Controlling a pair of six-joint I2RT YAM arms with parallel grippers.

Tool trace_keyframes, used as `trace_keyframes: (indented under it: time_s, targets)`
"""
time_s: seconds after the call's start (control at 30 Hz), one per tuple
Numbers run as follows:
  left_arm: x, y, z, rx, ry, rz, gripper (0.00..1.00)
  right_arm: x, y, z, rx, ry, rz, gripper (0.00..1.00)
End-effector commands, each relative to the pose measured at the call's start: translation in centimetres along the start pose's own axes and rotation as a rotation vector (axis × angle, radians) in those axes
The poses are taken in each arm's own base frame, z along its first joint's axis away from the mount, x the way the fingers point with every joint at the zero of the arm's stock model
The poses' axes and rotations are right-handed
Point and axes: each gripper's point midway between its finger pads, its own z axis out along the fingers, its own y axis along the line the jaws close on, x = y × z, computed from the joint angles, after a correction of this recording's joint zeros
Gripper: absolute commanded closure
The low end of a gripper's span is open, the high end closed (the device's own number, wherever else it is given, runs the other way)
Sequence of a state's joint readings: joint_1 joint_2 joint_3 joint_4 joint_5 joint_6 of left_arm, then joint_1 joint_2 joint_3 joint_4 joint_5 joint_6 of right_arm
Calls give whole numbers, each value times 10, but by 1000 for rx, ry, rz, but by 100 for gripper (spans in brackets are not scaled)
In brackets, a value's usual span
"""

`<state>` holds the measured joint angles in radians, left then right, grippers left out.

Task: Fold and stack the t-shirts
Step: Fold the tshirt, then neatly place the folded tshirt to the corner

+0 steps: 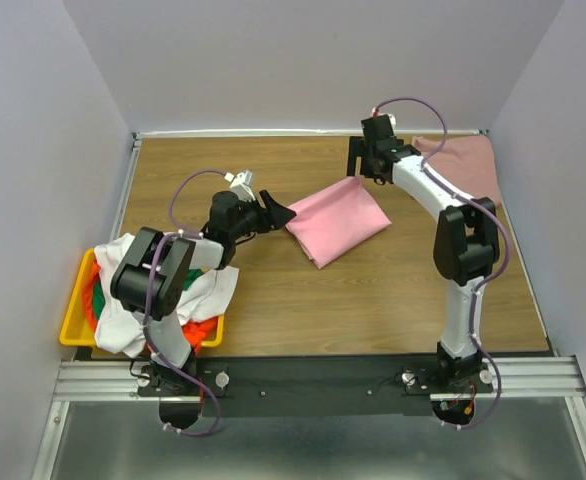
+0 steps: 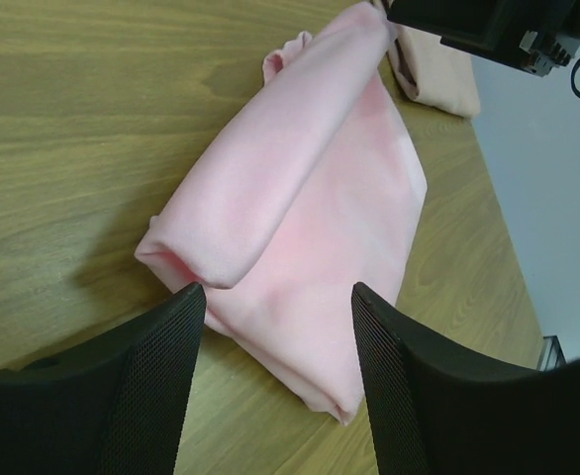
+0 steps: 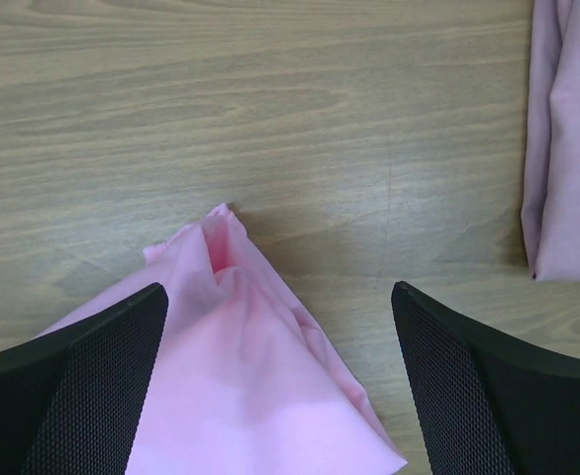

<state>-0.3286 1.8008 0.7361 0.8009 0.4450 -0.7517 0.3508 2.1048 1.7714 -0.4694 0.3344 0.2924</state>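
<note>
A bright pink t-shirt [image 1: 337, 221], folded into a rough rectangle, lies in the middle of the table. It also shows in the left wrist view [image 2: 310, 218] and the right wrist view [image 3: 241, 376]. My left gripper [image 1: 279, 210] is open at its left edge, jaws on either side of the near corner. My right gripper [image 1: 358, 166] is open above its far corner. A dusty rose-pink t-shirt [image 1: 464, 164] lies folded at the far right, also in the right wrist view [image 3: 567, 148]. White [image 1: 208, 290], orange and green shirts sit in the bin.
A yellow plastic bin [image 1: 73, 325] stands at the near left, partly hidden by my left arm. Wooden table surface [image 1: 373, 300] shows in front of the pink shirt. Pale walls surround the table.
</note>
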Motion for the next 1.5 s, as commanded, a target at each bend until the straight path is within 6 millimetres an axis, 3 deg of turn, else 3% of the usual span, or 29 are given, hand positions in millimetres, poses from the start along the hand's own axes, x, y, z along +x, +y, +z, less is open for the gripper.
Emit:
trace_keyframes:
  time_s: [0.0, 0.07, 0.27, 0.3, 0.33, 0.37, 0.5, 0.77, 0.9, 1.13, 1.27, 1.47]
  targets:
    - [-14, -12, -9, -3, -48, 52, 31, -26, -1, -25, -119, -46, 4, 0]
    - [-6, -15, -11, -4, -28, 63, 31, -17, 1, -27, -194, -22, -5, 0]
    - [26, -5, -18, -59, 25, 63, 31, -2, -21, -32, -327, 5, 3, 0]
    - [28, -6, -18, -57, 31, 63, 31, 5, -15, -32, -367, 16, -7, 0]
    - [33, -4, -17, -61, 44, 61, 31, 1, -24, -35, -391, 8, 3, 0]
    - [37, -2, -16, -64, 54, 63, 31, 4, -18, -40, -474, 12, -14, 0]
    - [52, -3, -5, -59, 97, 64, 31, 19, -28, -39, -568, 42, -35, 0]
    - [60, 5, 13, -83, 127, 71, 32, 37, -18, -35, -787, 92, -21, 0]
    - [60, 11, 21, -118, 143, 96, 34, 43, -16, -24, -789, 116, -9, 0]
    - [63, 24, 29, -162, 168, 121, 44, 59, -14, -8, -798, 159, 2, 0]
    - [70, 30, 34, -167, 202, 131, 60, 69, -14, 2, -796, 186, 11, 0]
    - [77, 38, 32, -192, 234, 142, 73, 86, -12, 17, -803, 235, 31, 0]
